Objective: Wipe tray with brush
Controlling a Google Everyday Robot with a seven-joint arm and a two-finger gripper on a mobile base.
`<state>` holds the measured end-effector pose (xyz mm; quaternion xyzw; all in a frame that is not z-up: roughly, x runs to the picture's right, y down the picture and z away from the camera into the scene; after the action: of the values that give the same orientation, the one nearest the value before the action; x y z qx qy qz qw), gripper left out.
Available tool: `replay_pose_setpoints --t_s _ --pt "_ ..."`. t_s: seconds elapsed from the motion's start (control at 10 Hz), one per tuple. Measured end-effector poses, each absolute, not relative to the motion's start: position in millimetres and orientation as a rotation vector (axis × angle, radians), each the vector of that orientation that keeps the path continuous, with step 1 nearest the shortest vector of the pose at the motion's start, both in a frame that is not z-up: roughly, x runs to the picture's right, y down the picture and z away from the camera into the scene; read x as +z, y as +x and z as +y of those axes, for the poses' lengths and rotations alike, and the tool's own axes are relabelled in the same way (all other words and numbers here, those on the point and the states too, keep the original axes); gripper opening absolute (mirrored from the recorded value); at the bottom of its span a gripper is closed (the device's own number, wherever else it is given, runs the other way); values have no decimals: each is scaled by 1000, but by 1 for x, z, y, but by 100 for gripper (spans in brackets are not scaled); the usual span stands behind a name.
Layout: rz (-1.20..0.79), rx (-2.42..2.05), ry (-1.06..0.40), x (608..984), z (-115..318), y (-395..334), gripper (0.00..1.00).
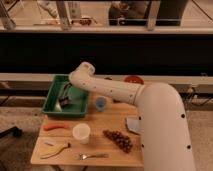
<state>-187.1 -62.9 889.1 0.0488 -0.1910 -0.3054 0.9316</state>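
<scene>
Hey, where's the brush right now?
The brush is down inside the green tray at the table's far left corner in the camera view, gripped by the robot's hand, which reaches into the tray left of the blue cup.

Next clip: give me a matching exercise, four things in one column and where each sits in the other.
Things:
1. gripper
2. blue cup
3. white cup
4. fork

Places:
a. near the front edge of the table
b. down inside the tray
c. on the table, just right of the tray
d. between the carrot and the grapes

Pairs: 1-b, 2-c, 3-d, 4-a
</scene>
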Motion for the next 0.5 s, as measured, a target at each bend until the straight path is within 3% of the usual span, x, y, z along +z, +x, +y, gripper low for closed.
replay_pose_setpoints --t_s 0.5 --pt "-319 -608 92 860 -56 -146 0"
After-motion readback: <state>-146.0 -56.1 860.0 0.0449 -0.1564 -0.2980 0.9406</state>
